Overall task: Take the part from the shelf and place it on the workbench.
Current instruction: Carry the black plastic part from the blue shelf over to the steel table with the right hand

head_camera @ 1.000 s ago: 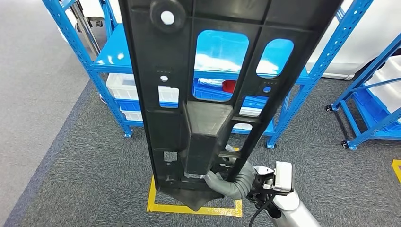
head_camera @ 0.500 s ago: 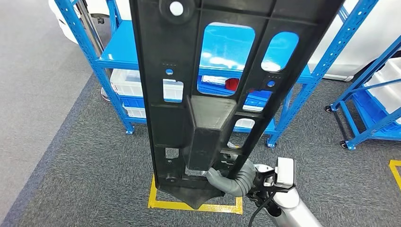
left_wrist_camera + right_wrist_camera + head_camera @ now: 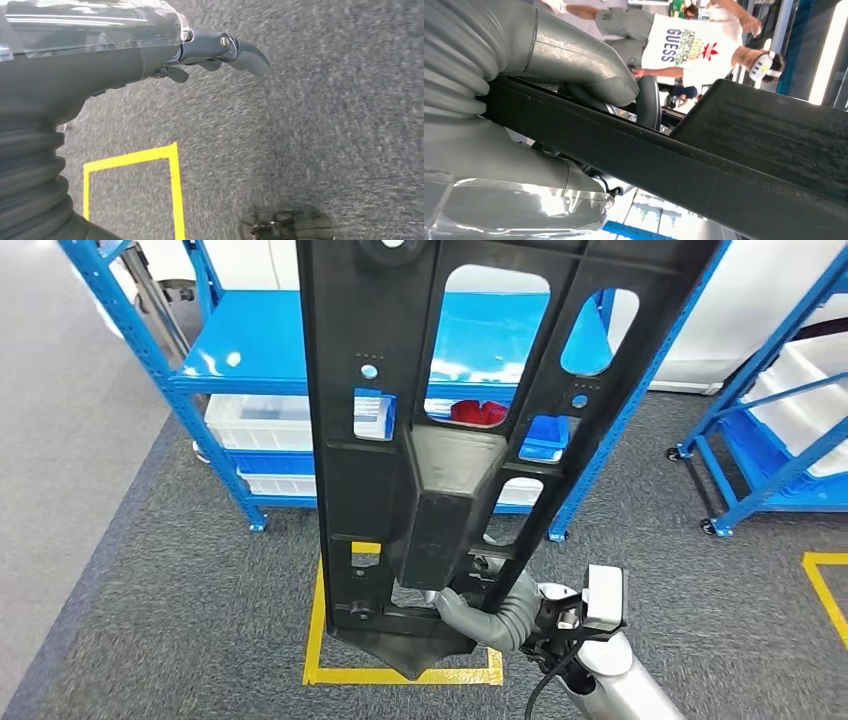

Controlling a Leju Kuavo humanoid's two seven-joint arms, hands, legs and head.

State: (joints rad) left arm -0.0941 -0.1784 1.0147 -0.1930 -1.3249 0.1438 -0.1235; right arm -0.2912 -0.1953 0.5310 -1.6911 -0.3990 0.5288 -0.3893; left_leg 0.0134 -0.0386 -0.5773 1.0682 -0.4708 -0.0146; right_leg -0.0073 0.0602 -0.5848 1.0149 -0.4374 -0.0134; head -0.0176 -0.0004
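Directly ahead of the robot, the part (image 3: 440,440), a long black plastic panel with cut-out windows and a raised box-shaped block at its middle, stands upright and fills the centre of the head view. Its lower end sits near the robot; its upper end runs out of the picture at the far side. The part is clear of the floor and of the shelf (image 3: 250,350).

The right hand (image 3: 478,612) grips the part near its lower end, at the right edge of the panel. Grey fingers wrap round a rib of the panel just below the block. In the right wrist view the thumb (image 3: 584,65) lies over one face of a black bar of the part (image 3: 704,170) and the rest of the hand (image 3: 514,165) closes on the other face.

The left hand (image 3: 210,52) hangs above the carpet (image 3: 325,125), holds nothing, and its fingers are loosely extended and apart.

Beyond the part stands the shelf, a blue steel rack with a blue deck. White bins (image 3: 255,420) sit on its lower level, and a red item (image 3: 478,412) shows through a window in the panel. A second blue rack (image 3: 780,440) stands at the far right. A yellow tape square (image 3: 330,660) marks the grey carpet below the part. People (image 3: 694,45) stand in the background of the right wrist view.
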